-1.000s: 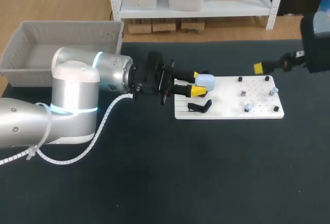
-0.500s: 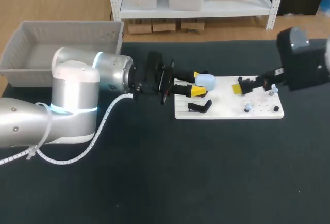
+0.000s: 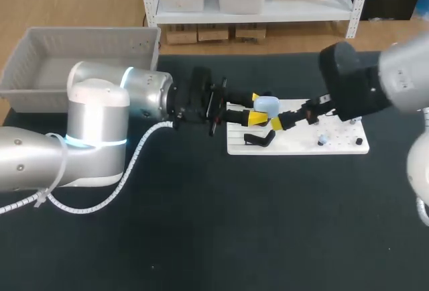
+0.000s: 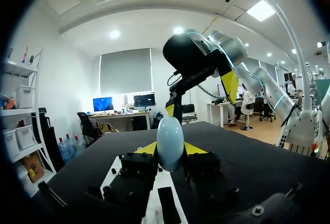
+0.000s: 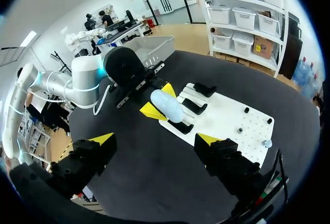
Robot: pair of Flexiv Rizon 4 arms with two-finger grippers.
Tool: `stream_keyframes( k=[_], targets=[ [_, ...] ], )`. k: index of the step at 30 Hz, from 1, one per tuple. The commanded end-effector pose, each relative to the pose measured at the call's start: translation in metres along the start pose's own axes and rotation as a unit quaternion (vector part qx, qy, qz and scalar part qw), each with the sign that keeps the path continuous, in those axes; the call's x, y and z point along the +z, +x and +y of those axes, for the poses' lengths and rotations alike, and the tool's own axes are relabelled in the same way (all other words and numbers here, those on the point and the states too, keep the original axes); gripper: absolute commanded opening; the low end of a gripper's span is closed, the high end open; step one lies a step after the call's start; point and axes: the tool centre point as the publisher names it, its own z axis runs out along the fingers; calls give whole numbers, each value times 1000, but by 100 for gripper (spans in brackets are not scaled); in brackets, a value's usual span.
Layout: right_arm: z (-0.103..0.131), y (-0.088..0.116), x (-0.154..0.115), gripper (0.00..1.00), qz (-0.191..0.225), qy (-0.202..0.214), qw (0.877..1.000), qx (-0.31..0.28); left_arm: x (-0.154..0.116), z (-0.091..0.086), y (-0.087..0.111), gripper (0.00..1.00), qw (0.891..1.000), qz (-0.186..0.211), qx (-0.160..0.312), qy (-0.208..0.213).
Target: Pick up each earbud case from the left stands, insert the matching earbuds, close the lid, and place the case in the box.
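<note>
The table (image 3: 268,224) is covered with a dark mat, and the stretch nearest the robot is bare mat. The left arm (image 3: 100,117) comes across this side from the left edge, thick and silver, with a white coiled cable hanging under it.

Further in lies a flat white board (image 3: 298,145) on the mat. At its left end a low black stand (image 3: 260,139) sits on a grooved strip. Just over that end the left gripper (image 3: 258,107) pinches a pale blue, egg-shaped case (image 3: 267,105), one yellow tip on each side. In the left wrist view the case (image 4: 170,142) stands on end between the two tips, clear of the board.

The right arm (image 3: 362,86) reaches in from the right, low across the board. In the right wrist view the right gripper (image 5: 156,139) is spread wide with nothing between its fingers. The case (image 5: 166,106) lies just ahead of it, apart from both fingers. In the left wrist view this arm blocks what is beyond the case.

On the right half of the board stand small black pegs (image 3: 312,103) and two small pale earbuds (image 3: 322,140), partly covered by the right arm.

Farthest off, at the far left, sits the grey box (image 3: 80,36), well apart from the board.
</note>
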Motion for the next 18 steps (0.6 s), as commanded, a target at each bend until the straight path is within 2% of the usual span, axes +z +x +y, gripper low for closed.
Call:
stream_keyframes(
  k=[1,18],
  targets=[
    [-6,-9,16,100,10,-25,1000,4,0,0,1,0,1000,-1,1,-1],
    [-20,-11,38,100,19,-29,999,30,0,0,1,0,1000,-1,1,-1]
  ],
)
